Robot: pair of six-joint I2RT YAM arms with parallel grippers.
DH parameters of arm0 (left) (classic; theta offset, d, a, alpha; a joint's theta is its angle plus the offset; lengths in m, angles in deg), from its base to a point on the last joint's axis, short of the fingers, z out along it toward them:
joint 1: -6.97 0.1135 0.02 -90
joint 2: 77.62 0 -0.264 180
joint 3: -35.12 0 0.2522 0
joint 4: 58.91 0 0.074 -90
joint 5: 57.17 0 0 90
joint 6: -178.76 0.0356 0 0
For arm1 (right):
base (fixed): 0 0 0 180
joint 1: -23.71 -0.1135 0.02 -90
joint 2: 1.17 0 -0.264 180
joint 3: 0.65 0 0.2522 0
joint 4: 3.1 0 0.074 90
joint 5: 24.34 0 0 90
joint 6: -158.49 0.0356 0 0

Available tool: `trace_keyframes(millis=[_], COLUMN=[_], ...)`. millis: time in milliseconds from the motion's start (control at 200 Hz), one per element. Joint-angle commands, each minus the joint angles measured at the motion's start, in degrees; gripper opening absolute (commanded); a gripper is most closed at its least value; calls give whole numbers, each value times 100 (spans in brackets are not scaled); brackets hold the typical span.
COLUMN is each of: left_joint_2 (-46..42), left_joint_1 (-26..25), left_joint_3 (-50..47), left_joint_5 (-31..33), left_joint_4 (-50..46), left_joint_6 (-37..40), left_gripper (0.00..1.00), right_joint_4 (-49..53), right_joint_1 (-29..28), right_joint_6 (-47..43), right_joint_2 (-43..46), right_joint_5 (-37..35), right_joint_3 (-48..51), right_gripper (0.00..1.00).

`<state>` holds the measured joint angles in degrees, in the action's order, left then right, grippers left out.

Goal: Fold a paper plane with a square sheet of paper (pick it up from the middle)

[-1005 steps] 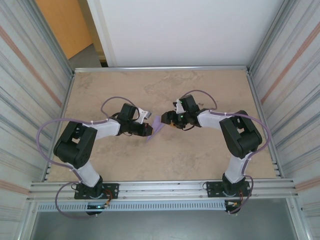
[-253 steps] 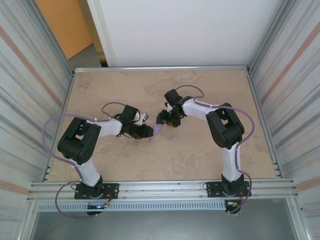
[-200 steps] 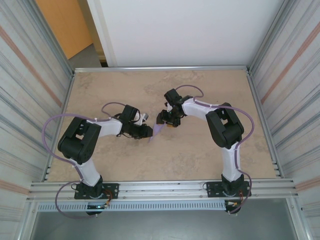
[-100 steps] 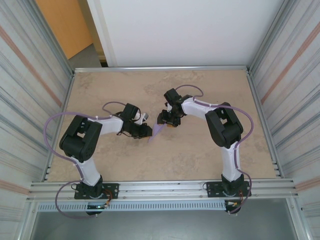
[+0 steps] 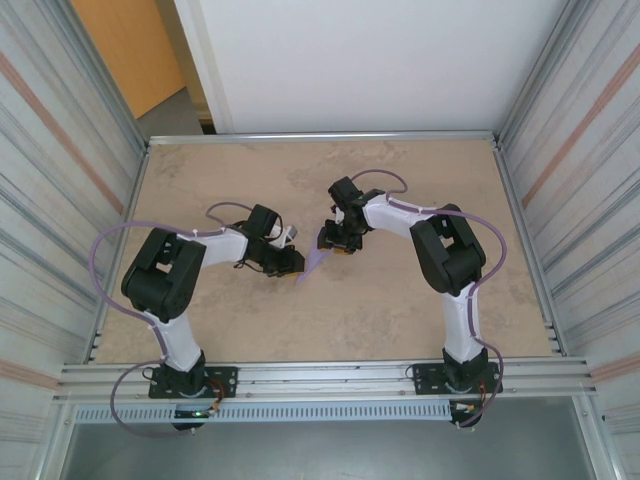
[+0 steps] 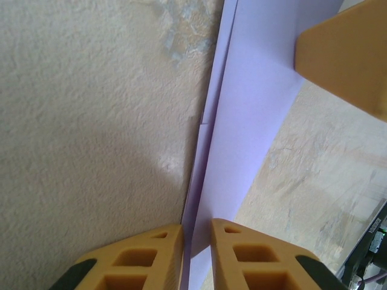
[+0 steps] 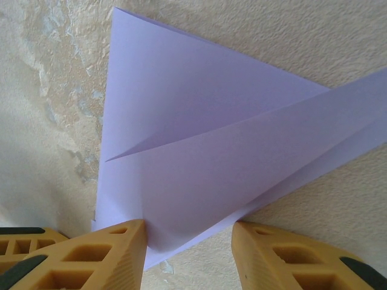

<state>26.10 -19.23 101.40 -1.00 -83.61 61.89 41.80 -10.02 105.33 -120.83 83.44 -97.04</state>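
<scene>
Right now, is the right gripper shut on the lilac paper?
No, the right gripper is part open, with a corner of the folded lilac paper lying in the gap.

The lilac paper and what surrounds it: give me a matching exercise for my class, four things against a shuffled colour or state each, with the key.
Things
1. left gripper
2. right gripper
3. folded paper
4. table

Colour or state
a. jaws apart, a corner of the paper between them
b. mottled beige
c. only slightly open around the paper's edge
d. lilac, creased

Pairs: 1-c, 2-a, 3-d, 4-b
</scene>
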Motion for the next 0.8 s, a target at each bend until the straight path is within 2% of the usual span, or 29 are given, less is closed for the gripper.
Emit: trace_keyframes(millis=[0, 331, 546, 792], left_joint_2=[488, 640, 756, 764], left_joint_1=[-79, -79, -82, -79], left_joint_3=[-26, 46, 107, 119], left_joint_5=[469, 474, 421, 358], left_joint_4=[-23, -185, -245, -203], left_joint_6=[52, 75, 97, 68], left_gripper=[20, 20, 21, 21], right_joint_4=[-77, -245, -865, -1340], right_joint_1=[16, 93, 245, 171], right_joint_6=[-1, 50, 102, 250], right_joint_2=[-849, -558, 459, 1356], right_joint_5=[-750, -442, 166, 183], right_joint_3=[340, 361, 474, 1117], right_gripper=[44, 47, 51, 49])
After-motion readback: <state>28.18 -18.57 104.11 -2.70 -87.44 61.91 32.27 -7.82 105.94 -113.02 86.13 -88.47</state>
